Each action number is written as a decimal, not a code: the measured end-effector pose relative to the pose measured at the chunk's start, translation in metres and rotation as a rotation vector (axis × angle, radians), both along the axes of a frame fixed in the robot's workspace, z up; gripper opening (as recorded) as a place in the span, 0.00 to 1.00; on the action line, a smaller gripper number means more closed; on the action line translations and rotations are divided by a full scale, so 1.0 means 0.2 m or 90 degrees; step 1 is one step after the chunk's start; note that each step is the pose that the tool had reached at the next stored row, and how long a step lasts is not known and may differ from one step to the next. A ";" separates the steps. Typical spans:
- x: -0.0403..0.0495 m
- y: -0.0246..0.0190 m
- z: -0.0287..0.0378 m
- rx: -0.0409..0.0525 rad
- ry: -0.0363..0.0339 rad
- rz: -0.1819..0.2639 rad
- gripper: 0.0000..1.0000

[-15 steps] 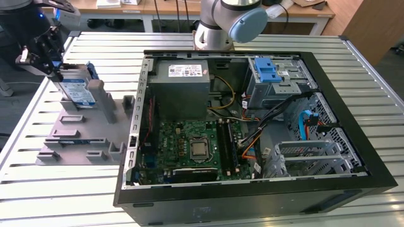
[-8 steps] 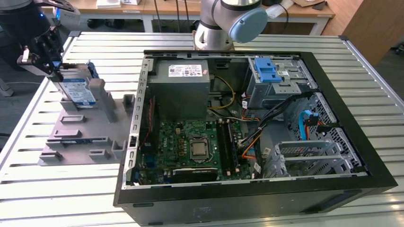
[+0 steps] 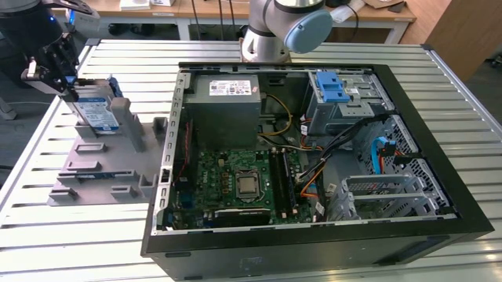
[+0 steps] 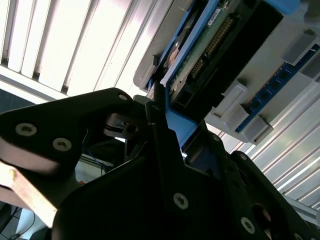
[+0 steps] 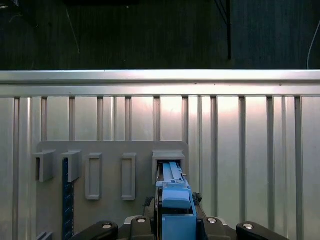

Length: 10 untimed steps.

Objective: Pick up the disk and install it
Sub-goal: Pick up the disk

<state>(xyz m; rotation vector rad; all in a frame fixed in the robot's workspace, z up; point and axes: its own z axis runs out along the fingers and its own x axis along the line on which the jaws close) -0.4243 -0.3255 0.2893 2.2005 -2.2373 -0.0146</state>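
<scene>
The claw (image 3: 72, 88) is hanging at the exterior view's left, above the grey fixture (image 3: 102, 170) that is lying on the slatted metal counter (image 3: 70, 247). It is closing on the disk (image 3: 98, 111), with its fingers pressing the blue carrier bracket from both sides. The disk is standing upright on edge, its blue-and-white label facing the exterior camera and its lower end sitting down among the fixture's raised blocks. Whether it is resting in a pocket there or hanging just clear is not something I can tell. In the first wrist view the blue carrier of the disk (image 5: 175, 197) is showing between the two halves of the claw (image 5: 175, 225) and lining up with one rectangular pocket of the fixture (image 5: 110, 150). In the second wrist view the disk (image 4: 210, 45) is showing its green circuit-board side, with a dark finger (image 4: 160, 125) lying against the blue frame. Well apart, toward the exterior view's right, the open computer case (image 3: 427, 176) is lying on the counter with its motherboard (image 3: 235, 176) showing.
</scene>
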 end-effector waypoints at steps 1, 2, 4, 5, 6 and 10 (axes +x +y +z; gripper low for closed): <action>0.000 0.000 0.000 0.0001 0.0000 0.000 0.38; 0.000 0.000 0.000 0.0000 0.0000 0.000 0.38; 0.000 0.000 0.000 0.0000 0.0000 0.000 0.44; 0.000 0.000 0.000 0.0000 0.0000 0.000 0.44; 0.000 0.000 0.000 0.0000 0.0000 0.000 0.44; 0.000 0.000 0.000 0.0000 0.0000 0.000 0.43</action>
